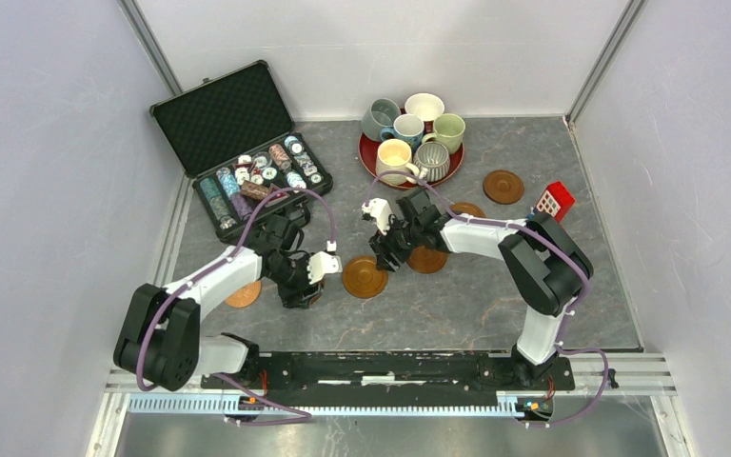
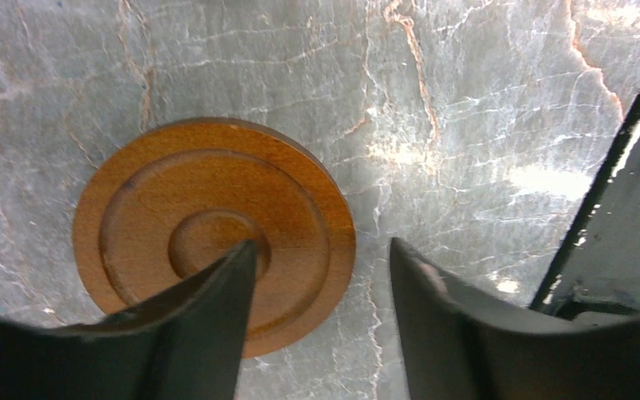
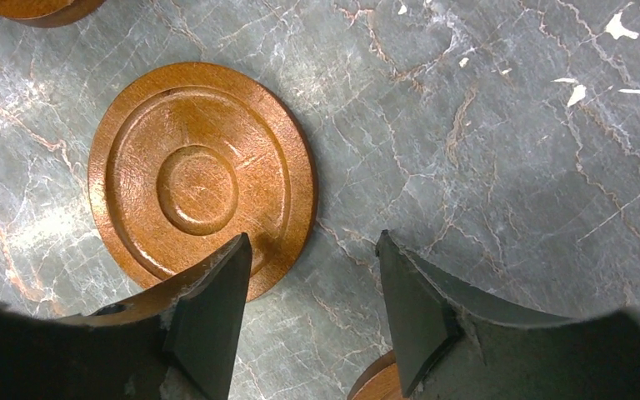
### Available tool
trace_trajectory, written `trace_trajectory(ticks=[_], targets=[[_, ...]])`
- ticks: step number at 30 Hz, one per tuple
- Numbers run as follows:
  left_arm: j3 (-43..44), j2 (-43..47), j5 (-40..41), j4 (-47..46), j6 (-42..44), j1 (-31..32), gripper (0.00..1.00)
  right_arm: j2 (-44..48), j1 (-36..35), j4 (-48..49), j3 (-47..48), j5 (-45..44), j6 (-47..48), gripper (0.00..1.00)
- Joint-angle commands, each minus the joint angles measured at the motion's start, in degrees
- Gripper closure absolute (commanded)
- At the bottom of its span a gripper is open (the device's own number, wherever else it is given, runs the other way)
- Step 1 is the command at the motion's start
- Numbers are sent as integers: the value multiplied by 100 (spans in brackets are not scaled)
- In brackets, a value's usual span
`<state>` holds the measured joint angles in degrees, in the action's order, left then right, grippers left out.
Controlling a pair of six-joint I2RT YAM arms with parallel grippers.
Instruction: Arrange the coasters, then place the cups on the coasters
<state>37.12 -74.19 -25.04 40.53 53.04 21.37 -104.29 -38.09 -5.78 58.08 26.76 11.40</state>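
**Both Grippers Spread Over Coasters, Mugs Together on the Tray**

The left gripper [image 2: 321,246] hangs low over the grey marbled table [image 2: 483,100], its jaws well apart with nothing between them. Beneath it lies a round brown wooden coaster with a raised rim and turned centre ring [image 2: 208,183]. In the left wrist view one finger [image 2: 208,308] crosses the disc's near edge and the other is over bare stone beside it (whether that finger touches the wood cannot be told).

The right gripper [image 3: 312,237] is likewise spread wide and holds nothing. A second brown wooden coaster [image 3: 200,175] lies flat just ahead of one of its fingers.

From above, six of these discs can be counted on the table:
- A middle coaster [image 1: 365,276] lies between the two grippers.
- A left coaster [image 1: 243,295] is partly under the left forearm, and another is partly under the left gripper.
- A near-right coaster [image 1: 427,259] and a far-right coaster [image 1: 471,208] are both partly hidden by the right arm.
- A lone coaster [image 1: 503,187] lies beside a small red box [image 1: 554,200].

The cups all stand crowded on or against a glossy red round tray [image 1: 373,164] at the far side. They are a grey mug [image 1: 379,119], a light blue mug [image 1: 407,129], a white-inside mug [image 1: 424,107], a pale green mug [image 1: 448,131], a cream-yellow mug [image 1: 395,157] and a ribbed grey-white mug [image 1: 431,160]. An open black poker-chip case [image 1: 238,152] sits at far left.
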Motion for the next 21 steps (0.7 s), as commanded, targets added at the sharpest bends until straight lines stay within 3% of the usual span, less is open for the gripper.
trace_trajectory(ticks=[1, 7, 14, 21], targets=[[254, 339, 112, 349, -35, 18, 21, 295, 157, -91, 373, 199, -5, 34], [898, 683, 64, 187, -596, -101, 9, 448, 658, -268, 1222, -72, 222, 32], [1431, 613, 89, -513, -1815, -357, 6, -122, 715, -452, 2283, -1274, 750, 34], [1896, 462, -130, -552, -2651, -690, 4, -1156, 648, -606, 3494, -1487, 671, 38]])
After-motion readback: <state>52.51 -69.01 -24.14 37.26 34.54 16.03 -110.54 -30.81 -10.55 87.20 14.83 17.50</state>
